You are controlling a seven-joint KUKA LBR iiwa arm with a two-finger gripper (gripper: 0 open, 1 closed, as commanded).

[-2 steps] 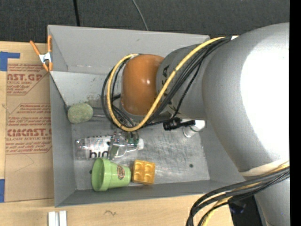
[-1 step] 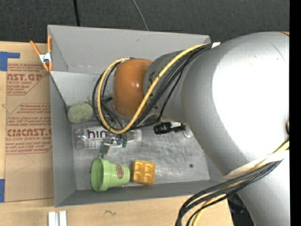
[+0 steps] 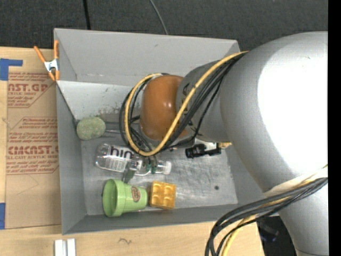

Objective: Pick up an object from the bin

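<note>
My gripper (image 3: 139,167) reaches down from under the orange cover to the bin's floor, left of centre. It is right at a clear plastic bottle (image 3: 113,158) with dark lettering, which lies on its side across the floor with its neck toward the right. Parts of the bottle are hidden behind the gripper. Just in front of the gripper lies a green cup-shaped container (image 3: 123,197) on its side, with a yellow studded block (image 3: 162,194) touching its right end.
A dull green spongy ball (image 3: 90,127) rests by the left wall at the back of the floor. A small black marker-like thing (image 3: 202,151) lies to the right under the arm. The arm and its cables hide part of the bin's right half.
</note>
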